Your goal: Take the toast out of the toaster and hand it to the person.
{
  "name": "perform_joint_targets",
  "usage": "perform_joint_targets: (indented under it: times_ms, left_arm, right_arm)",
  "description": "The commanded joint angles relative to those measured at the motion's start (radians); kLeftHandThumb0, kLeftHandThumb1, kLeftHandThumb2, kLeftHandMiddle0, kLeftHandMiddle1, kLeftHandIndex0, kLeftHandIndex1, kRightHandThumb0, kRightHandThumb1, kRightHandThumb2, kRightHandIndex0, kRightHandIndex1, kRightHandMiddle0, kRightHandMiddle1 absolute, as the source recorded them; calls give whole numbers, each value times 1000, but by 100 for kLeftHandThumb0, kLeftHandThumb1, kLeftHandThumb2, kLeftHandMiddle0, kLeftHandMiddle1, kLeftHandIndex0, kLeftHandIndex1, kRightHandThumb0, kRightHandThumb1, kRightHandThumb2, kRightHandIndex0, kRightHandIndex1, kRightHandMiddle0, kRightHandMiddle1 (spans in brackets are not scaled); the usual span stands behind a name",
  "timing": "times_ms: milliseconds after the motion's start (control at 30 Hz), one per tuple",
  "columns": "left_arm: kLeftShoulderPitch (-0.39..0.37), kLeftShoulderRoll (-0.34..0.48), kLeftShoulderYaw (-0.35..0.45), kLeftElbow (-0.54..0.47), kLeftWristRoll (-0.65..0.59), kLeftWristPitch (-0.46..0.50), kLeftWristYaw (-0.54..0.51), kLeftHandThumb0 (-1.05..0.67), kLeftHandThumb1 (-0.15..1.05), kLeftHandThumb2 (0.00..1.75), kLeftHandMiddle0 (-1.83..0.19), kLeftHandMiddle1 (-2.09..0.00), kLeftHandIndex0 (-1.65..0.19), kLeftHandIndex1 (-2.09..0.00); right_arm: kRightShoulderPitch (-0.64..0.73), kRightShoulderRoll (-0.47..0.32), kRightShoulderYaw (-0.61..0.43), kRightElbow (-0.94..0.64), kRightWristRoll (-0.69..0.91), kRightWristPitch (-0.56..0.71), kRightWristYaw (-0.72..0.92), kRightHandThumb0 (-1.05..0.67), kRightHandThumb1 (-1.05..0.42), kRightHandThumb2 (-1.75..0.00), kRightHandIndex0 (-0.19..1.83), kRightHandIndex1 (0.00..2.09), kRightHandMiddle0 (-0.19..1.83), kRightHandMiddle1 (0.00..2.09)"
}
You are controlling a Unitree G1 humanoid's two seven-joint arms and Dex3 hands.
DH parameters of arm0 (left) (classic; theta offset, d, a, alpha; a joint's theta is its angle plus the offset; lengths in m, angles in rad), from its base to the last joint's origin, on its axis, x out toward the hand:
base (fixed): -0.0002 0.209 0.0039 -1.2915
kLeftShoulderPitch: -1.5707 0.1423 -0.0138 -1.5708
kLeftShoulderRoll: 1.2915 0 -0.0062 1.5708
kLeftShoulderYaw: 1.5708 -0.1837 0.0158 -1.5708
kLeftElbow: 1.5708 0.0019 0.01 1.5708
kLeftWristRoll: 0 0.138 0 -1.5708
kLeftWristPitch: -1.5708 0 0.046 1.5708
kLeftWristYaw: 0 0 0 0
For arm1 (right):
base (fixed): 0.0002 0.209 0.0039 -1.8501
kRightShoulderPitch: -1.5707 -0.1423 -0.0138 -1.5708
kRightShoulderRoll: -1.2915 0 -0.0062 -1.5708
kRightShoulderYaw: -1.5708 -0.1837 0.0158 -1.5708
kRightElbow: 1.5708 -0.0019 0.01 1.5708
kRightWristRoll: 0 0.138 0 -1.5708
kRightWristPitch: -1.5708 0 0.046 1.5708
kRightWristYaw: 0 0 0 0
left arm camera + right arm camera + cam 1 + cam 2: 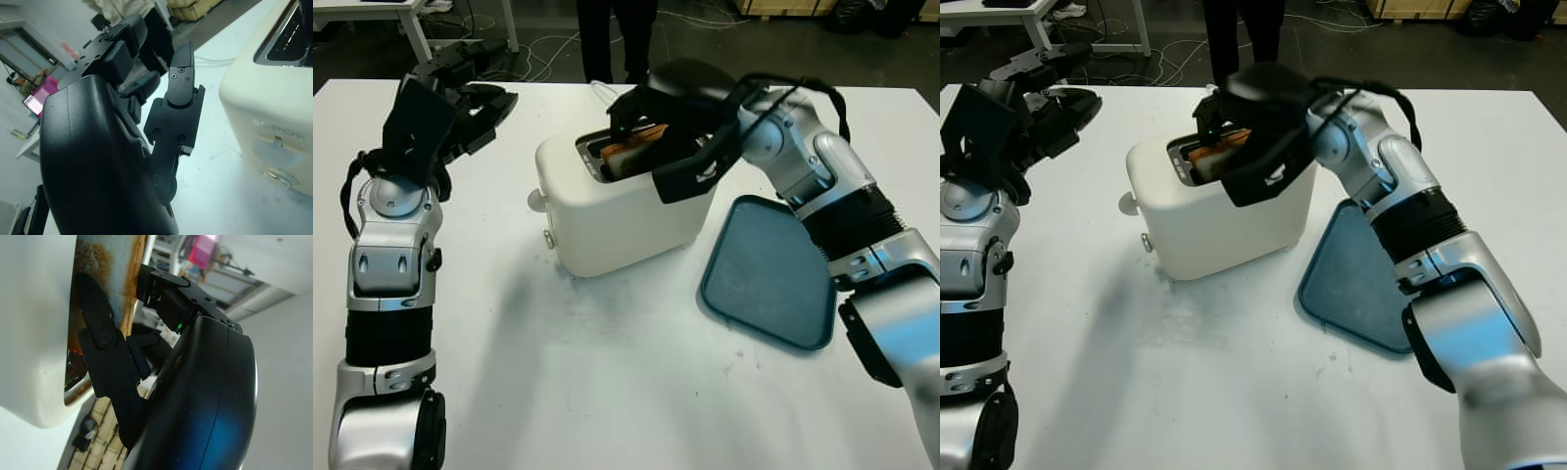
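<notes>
Reaching over the white toaster [617, 211], the right hand [1234, 117] closes its fingers [100, 340] on the toast [628, 152], which sits in the slot, ready for lifting. Left hand [460, 103] hovers open beside it. A person [615, 34] waits beyond the worktop [607, 382].

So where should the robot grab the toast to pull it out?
Best by the top edge of the toast, the part standing above the slot of the toaster, pinched on its flat faces from the side, with the hand about level. The rest sits down inside the slot. The right hand is already over it, a finger against the slice; the left hand is open beside the toaster.
</notes>
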Motion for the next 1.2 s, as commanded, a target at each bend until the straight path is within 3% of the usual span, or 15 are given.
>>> perform_joint_targets:
  times_ms: [0, 300, 733, 967, 1033, 1100, 1133, 1167]
  left_arm:
    - [9, -6, -2, -8, 2, -7, 5, -24, 92, 21, -28, -95, -55, -19]
    - [8, -9, 2, -11, 0, 6, 4, -25, 92, 21, -26, -96, -54, -20]
    - [6, -8, 4, -10, -2, 10, 0, -25, 92, 21, -26, -95, -52, -22]
    - [5, -9, 4, -14, -2, 20, 3, -24, 92, 21, -25, -95, -52, -22]
    - [5, -6, 3, -12, 0, 16, 1, -23, 92, 22, -25, -94, -52, -22]
    - [5, -6, 6, -10, -5, 16, -2, -23, 92, 22, -25, -94, -51, -22]
    - [4, -7, 6, -11, -5, 19, -1, -23, 92, 22, -25, -94, -51, -22]
    - [4, -7, 5, -11, -3, 19, 0, -23, 92, 22, -25, -94, -51, -22]
  right_arm:
    - [-5, -6, -16, 14, -16, -34, -54, -47, -92, -33, 111, 174, 80, 171]
    - [-92, 5, -93, 104, 6, -79, -214, -48, -92, -36, 115, 175, 85, 175]
    - [-258, -16, -239, 216, 92, -4, -223, -48, -92, -40, 114, 175, 84, 175]
    - [-355, -75, -273, 472, 90, 22, -388, -44, -92, -45, 112, 175, 84, 174]
    - [-375, -89, -263, 548, 71, 71, -458, -47, -92, -43, 109, 175, 87, 167]
    - [-382, -93, -267, 602, 79, 117, -505, -46, -92, -42, 96, 166, 80, 137]
    - [-381, -96, -269, 626, 84, 136, -522, -45, -92, -42, 92, 170, 79, 133]
    - [-380, -98, -269, 644, 88, 157, -533, -45, -92, -43, 92, 172, 71, 152]
